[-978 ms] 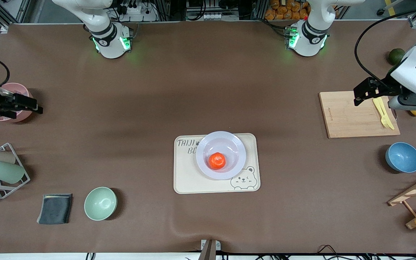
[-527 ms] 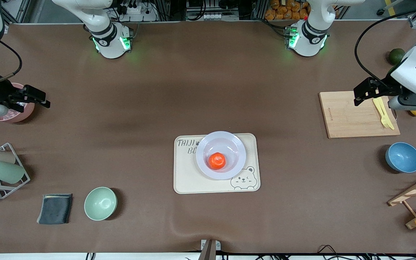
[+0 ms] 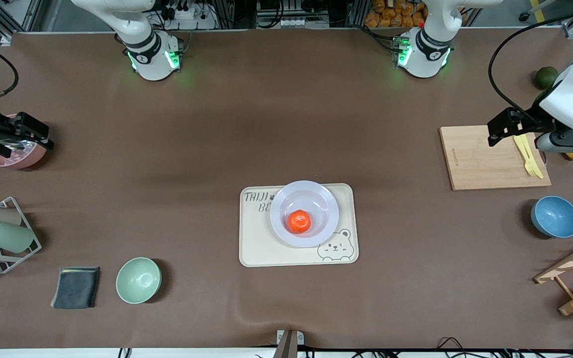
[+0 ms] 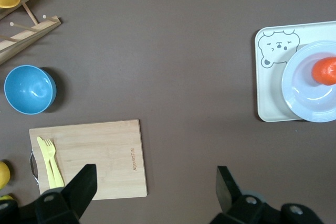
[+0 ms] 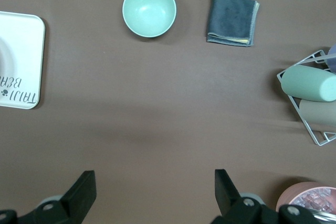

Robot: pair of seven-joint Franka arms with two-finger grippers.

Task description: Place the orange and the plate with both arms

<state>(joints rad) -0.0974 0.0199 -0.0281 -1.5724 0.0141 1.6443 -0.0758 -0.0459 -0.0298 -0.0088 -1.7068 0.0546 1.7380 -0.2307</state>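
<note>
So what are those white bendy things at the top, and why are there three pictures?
Those are two robot arms, each ending in a two-finger claw called a gripper. The big picture looks down from a camera high above the table. The other two come from little cameras on the arms' wrists. In the middle, an orange sits in a white plate, and the plate rests on a bear tray. The left gripper hangs open over a wooden cutting board with a yellow fork on it. The right gripper hangs open over a pink bowl. Neither is holding anything.
</note>
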